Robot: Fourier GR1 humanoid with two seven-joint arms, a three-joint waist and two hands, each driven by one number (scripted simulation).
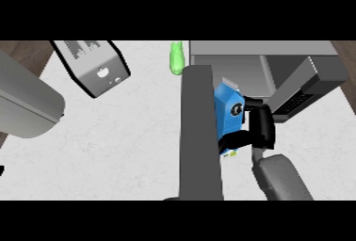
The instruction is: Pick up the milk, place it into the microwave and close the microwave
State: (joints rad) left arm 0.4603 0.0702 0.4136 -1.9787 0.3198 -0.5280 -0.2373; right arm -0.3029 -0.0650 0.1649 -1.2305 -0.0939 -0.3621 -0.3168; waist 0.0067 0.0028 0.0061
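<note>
1. Right hand (259,127), right of centre frame, black fingers curled round blue milk carton (228,115).
2. Milk carton held upright-tilted just right of open microwave door (200,132), below microwave (278,66) cavity at upper right.
3. Green object (176,57) at top centre.
4. Silver laptop-like device (94,66) at upper left on white counter (111,150).

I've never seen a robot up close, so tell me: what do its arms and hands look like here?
Only the right arm shows clearly. Its forearm is a smooth grey shell, rounded and widening toward the view's lower edge, with no cables or markings to be seen. The right hand is glossy black, with slim, rounded fingers and a thumb. A narrower dark wrist joins the two. The left hand is not in view.
</note>
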